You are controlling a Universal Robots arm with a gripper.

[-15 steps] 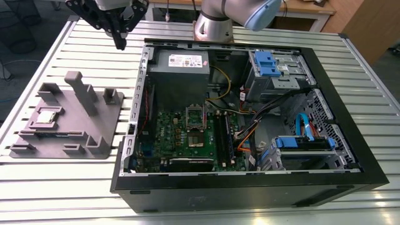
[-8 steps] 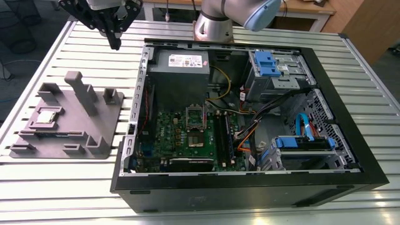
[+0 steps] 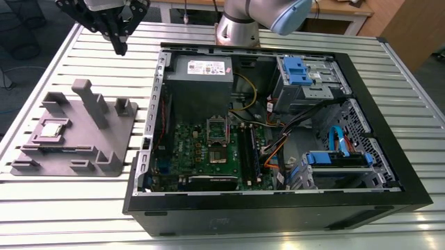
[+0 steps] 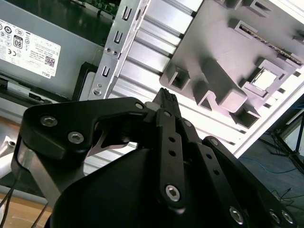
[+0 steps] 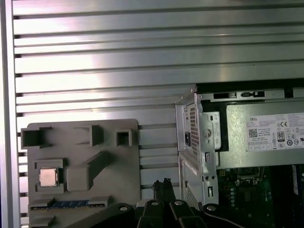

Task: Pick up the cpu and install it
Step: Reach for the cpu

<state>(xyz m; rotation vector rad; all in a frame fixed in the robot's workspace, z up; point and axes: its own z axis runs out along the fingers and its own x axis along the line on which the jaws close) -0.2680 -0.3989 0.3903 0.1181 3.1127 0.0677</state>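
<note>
- On the grey tray (image 3: 114,134), toward the exterior view's left of the slatted counter (image 3: 70,208), the cpu (image 3: 52,128) lies flat in its recess with its silvery top up. Nothing touches it.
- Above the counter's far part, the pincer (image 3: 122,49) hangs clenched on nothing, its tips pressed together. It is well apart from the cpu and is raised over the strip between the tray and the open computer case (image 3: 278,213).
- In the first wrist view, the chip sits in the tray, off to one side of the pincer's tips, not beneath them.
- Inside the case, the socket (image 3: 217,130) on the motherboard (image 3: 201,156) shows a dark middle within its silver frame. No chip appears seated there, though its latch position is hard to tell.
- By my reading the task is at its very beginning: neither the pick-up nor the installation is done.
</note>
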